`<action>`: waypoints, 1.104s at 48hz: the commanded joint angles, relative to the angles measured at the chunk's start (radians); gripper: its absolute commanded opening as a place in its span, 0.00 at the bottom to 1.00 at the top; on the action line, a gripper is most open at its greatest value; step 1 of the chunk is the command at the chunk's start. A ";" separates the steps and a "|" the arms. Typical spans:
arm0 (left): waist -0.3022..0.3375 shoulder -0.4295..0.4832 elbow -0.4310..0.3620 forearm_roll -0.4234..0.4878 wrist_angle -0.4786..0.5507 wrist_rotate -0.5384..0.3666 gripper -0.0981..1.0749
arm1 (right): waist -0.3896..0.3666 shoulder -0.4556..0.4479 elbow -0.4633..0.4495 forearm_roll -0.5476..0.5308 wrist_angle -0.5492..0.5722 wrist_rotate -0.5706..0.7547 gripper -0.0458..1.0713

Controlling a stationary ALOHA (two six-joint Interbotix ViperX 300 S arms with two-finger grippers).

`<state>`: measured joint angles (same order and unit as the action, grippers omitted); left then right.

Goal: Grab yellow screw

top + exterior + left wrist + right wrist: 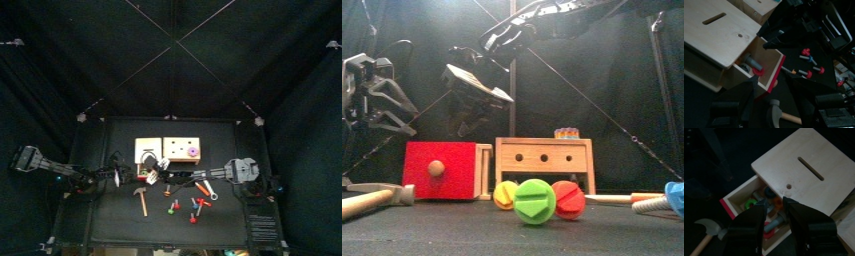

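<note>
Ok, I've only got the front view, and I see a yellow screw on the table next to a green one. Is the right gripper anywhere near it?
Observer: No. It is not at the yellow screw. The right wrist view shows the right gripper above the open drawer, jaws open.
Operator: Anything in that drawer?
Observer: A green piece lies inside; the rest is hard to tell.
Operator: And the left gripper?
Observer: The left gripper hangs open near the hammer, beside the drawer.
</note>
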<state>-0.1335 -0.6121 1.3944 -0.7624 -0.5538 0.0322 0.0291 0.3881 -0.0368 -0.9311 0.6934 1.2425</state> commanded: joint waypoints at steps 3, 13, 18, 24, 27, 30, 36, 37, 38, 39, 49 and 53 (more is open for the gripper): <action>0.002 0.000 -0.031 0.006 0.011 0.006 0.81 | 0.020 -0.094 0.038 0.040 0.051 0.005 0.68; -0.005 0.002 -0.087 0.132 0.074 0.008 0.81 | 0.083 -0.187 0.167 0.133 0.114 0.014 0.68; -0.006 0.031 -0.146 0.250 0.123 0.008 0.81 | 0.118 -0.210 0.230 0.172 0.118 0.014 0.68; -0.011 0.117 -0.218 0.393 0.152 0.009 0.81 | 0.138 -0.224 0.301 0.236 0.112 0.015 0.68; -0.011 0.170 -0.252 0.465 0.152 0.009 0.81 | 0.138 -0.238 0.334 0.278 0.107 0.017 0.68; -0.008 0.225 -0.293 0.532 0.155 0.008 0.81 | 0.138 -0.253 0.365 0.313 0.098 0.017 0.68; 0.005 0.339 -0.359 0.627 0.169 0.006 0.81 | 0.138 -0.290 0.420 0.337 0.074 0.017 0.68; 0.008 0.351 -0.367 0.634 0.170 0.006 0.81 | 0.138 -0.296 0.430 0.339 0.072 0.018 0.68; 0.011 0.371 -0.379 0.641 0.173 0.006 0.81 | 0.138 -0.302 0.437 0.342 0.072 0.018 0.68; 0.014 0.383 -0.387 0.643 0.175 0.006 0.81 | 0.138 -0.311 0.448 0.344 0.072 0.018 0.68; 0.037 0.494 -0.471 0.646 0.207 0.009 0.81 | 0.133 -0.394 0.534 0.347 0.071 0.028 0.68; 0.040 0.525 -0.503 0.646 0.233 0.011 0.81 | 0.133 -0.434 0.574 0.322 0.071 0.083 0.68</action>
<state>-0.0997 -0.1058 0.9419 -0.1197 -0.3344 0.0414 0.1672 0.0230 0.5170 -0.5875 0.7670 1.2855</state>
